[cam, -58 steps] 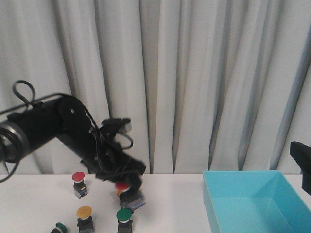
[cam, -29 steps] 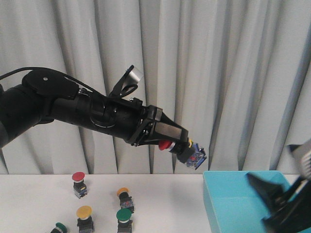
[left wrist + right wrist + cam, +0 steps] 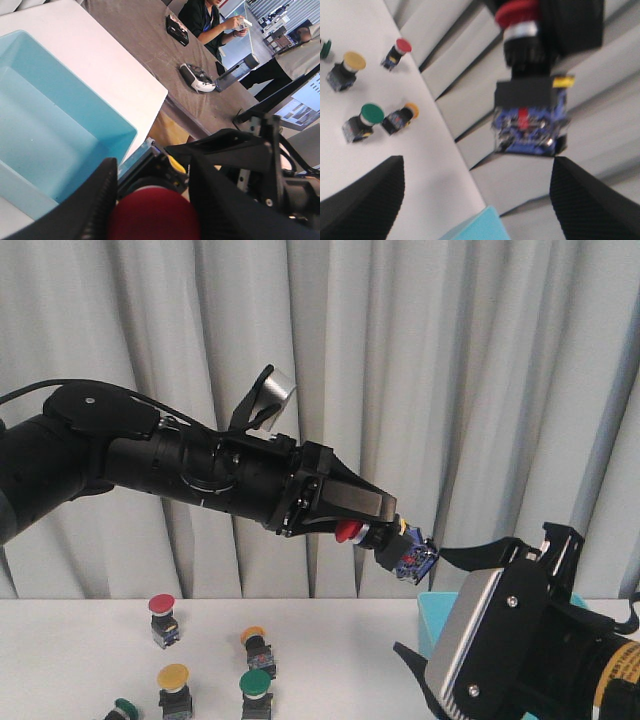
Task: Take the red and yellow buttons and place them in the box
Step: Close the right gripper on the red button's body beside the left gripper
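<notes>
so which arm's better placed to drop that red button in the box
Left. Its claw is shut on the red button, held in the air near the box. The right claw is open and empty, facing the held button.

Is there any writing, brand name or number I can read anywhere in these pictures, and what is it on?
None can be read.
Red button held in the left gripper: a small yellow tag and red mark on its blue underside, too blurred to read.
Right gripper: a yellow patch at the edge of the front view, cut off, no letters legible.
Monitor in the background of the left wrist view: lines of text, too small to read.
</notes>
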Robot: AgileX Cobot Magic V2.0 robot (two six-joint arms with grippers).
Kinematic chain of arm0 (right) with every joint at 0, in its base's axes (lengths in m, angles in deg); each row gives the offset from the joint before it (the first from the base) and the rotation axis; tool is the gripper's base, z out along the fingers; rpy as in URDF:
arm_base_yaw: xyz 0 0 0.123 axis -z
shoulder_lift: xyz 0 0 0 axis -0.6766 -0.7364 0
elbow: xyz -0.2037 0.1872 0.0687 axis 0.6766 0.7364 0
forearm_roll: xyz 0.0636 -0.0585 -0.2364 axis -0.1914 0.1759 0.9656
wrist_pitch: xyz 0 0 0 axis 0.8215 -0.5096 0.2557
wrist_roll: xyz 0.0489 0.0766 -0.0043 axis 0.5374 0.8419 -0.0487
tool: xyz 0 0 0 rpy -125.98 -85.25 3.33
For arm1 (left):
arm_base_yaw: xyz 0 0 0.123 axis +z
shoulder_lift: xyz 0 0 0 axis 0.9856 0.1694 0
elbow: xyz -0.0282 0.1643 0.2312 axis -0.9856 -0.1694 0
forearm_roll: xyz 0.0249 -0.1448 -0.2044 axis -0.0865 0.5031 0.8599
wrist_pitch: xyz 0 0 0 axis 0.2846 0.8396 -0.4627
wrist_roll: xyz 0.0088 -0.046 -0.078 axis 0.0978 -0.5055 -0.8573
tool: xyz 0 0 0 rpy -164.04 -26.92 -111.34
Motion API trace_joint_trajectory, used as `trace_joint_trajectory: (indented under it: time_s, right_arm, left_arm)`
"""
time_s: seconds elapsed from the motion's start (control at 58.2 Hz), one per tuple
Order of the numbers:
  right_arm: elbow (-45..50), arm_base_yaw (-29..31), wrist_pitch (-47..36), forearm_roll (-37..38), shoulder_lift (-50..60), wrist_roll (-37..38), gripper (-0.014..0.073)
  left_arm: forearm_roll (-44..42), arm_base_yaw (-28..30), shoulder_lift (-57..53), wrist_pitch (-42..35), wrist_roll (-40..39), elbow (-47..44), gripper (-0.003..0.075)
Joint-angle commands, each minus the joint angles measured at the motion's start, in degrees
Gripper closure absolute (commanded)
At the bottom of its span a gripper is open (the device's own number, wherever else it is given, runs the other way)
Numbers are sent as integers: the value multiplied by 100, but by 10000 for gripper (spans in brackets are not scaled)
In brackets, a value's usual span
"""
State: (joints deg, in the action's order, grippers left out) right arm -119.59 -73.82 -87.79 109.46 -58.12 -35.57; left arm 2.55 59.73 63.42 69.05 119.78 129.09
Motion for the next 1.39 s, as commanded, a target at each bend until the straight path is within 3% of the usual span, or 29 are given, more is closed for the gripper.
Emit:
trace_joint_trajectory:
  time_s: [0.0, 0.412, 0.842, 1.375]
  right_arm:
    - [-190, -12, -663, 178, 81, -120, 23]
    - [-222, 221, -777, 178, 77, -550, 23]
    - [-981, 213, -370, 180, -118, -548, 23]
    - [-1103, 213, -530, 194, -336, -564, 23]
  left_arm:
    - [503, -21, -347, -76, -146, 194, 726]
    - [498, -21, -347, -104, -448, 189, 726]
    - [509, -27, -347, -237, -1029, 189, 719]
    - [958, -27, -347, -425, -1053, 189, 716]
